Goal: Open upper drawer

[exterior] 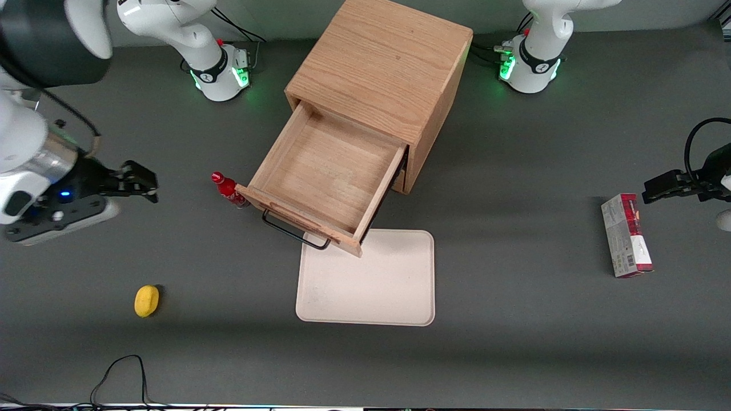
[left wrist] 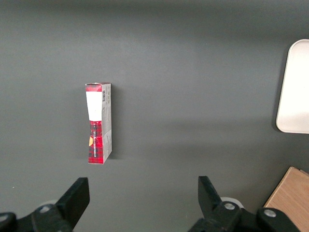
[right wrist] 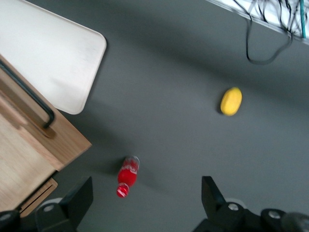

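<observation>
The upper drawer [exterior: 328, 174] of the light oak cabinet [exterior: 381, 71] stands pulled far out, its plain wooden inside bare. Its thin black wire handle [exterior: 294, 231] hangs over the edge of the cream tray. In the right wrist view the drawer front [right wrist: 46, 137] and handle [right wrist: 30, 99] show too. My right gripper [exterior: 149, 184] is open and holds nothing. It hovers above the table toward the working arm's end, well apart from the drawer. Its black fingers [right wrist: 79, 195] stand wide apart above the mat.
A small red bottle [exterior: 228, 190] stands beside the drawer's front corner, seen too from the wrist as bottle [right wrist: 127, 175]. A cream tray [exterior: 371, 282] lies in front of the drawer. A yellow lemon [exterior: 147, 301] lies nearer the front camera. A red carton [exterior: 626, 235] lies toward the parked arm's end.
</observation>
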You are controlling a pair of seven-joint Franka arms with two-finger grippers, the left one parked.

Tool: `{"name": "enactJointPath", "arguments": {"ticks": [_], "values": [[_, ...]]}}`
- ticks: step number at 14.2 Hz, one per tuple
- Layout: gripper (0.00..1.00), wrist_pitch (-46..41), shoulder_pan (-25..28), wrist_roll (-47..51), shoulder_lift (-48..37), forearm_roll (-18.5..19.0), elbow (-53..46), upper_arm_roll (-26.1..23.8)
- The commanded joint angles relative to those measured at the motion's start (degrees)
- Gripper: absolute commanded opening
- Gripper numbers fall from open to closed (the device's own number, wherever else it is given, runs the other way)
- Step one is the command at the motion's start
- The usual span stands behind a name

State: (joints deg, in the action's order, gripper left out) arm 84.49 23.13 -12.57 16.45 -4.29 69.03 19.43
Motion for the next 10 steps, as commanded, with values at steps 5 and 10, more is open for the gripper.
{"name": "enactJointPath", "arguments": {"ticks": [5, 10], "values": [[1.00, 9.6, -16.4, 4.1, -14.7, 0.9, 20.4, -11.4], [1.00, 9.5, -18.1, 4.7, -14.4, 3.9, 20.6, -11.3]]}}
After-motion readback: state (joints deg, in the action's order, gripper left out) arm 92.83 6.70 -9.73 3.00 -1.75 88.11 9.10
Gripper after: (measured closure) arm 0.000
